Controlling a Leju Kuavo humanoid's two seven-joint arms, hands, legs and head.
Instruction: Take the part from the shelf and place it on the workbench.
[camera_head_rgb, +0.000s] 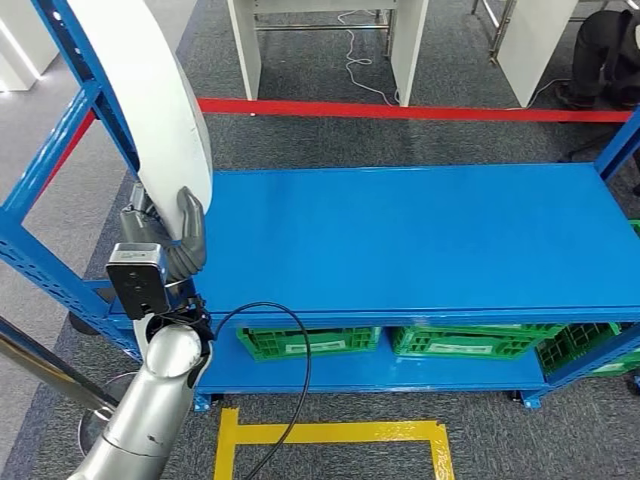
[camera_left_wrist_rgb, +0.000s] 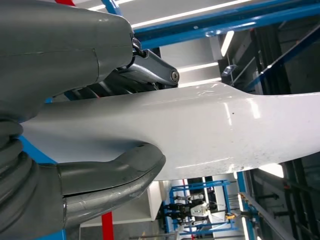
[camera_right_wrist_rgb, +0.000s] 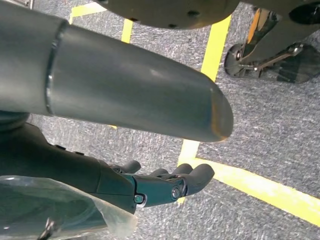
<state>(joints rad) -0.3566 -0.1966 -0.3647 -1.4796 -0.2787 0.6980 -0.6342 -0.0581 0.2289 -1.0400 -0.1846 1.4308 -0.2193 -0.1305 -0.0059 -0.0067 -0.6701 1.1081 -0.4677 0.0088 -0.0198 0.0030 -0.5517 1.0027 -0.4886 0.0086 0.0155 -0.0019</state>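
The left hand (camera_head_rgb: 185, 240) grips the part (camera_head_rgb: 151, 100) at the left of the frame, thumb on one side and fingers on the other. The right hand (camera_right_wrist_rgb: 166, 185) hangs low over the floor (camera_right_wrist_rgb: 264, 125), holding nothing, fingers a little bent. The part sits in the upper left, up above the blue shelf (camera_head_rgb: 423, 240) and off it. So I think the taking step is done and the carrying step is on. Next the robot must turn to find the workbench and keep its grip tight. The part is big, white, smooth, shiny and curved.
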